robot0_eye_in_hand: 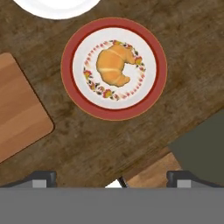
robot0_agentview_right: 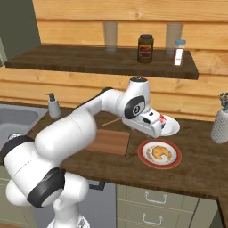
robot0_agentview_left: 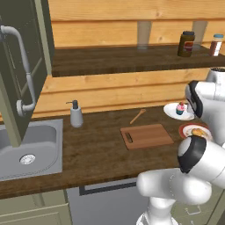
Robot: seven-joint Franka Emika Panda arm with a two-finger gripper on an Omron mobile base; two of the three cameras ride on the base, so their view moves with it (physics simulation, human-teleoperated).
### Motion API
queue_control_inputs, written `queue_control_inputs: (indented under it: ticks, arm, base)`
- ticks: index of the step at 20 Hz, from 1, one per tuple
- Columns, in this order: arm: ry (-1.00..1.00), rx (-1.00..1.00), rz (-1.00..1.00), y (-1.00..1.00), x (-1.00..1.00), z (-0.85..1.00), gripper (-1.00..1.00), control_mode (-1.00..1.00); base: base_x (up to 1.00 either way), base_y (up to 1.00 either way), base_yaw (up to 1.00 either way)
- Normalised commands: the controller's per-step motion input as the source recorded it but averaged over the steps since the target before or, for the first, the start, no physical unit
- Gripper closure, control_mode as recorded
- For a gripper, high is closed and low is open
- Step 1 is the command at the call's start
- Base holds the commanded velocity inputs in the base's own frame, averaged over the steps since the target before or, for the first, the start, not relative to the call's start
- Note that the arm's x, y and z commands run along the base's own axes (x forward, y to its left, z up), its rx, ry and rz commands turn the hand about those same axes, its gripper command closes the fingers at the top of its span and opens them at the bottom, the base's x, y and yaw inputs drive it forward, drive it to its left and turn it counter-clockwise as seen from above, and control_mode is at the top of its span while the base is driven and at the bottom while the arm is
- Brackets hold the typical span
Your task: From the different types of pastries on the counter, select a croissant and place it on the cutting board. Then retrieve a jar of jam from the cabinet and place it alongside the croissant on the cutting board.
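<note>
Hand view: golden crescent croissant [robot0_eye_in_hand: 113,65] on round red-rimmed floral plate [robot0_eye_in_hand: 155,94], tool [robot0_eye_in_hand: 111,178] fingers spread.

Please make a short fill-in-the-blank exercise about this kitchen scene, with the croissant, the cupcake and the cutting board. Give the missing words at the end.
1. The croissant lies on a plate with a ____ rim.
2. The cupcake stands on a plain ____ plate.
3. The cutting board has nothing on it; its slot handle is at the end nearer the ____.
4. In the hand view, the gripper is ____, with the croissant ahead of it.

Missing words: red; white; sink; open
</note>
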Motion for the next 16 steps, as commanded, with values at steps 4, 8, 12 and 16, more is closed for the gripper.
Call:
queue_control_inputs:
  ticks: [4, 8, 12, 16]
  arm:
    - [0.07, -0.01, -0.06, -0.24, 0.0, -0.31, -1.0, -1.0]
    - [0.09, -0.02, -0.02, -0.15, 0.16, -0.4, -1.0, -1.0]
    - [0.07, 0.0, 0.0, -0.09, 0.31, -0.42, -1.0, -1.0]
    - [0.06, 0.0, 0.0, -0.14, 0.31, -0.43, -1.0, -1.0]
  base:
    - [0.0, 0.0, 0.0]
    - [0.0, 0.0, 0.0]
    - [0.0, 0.0, 0.0]
    - [0.0, 0.0, 0.0]
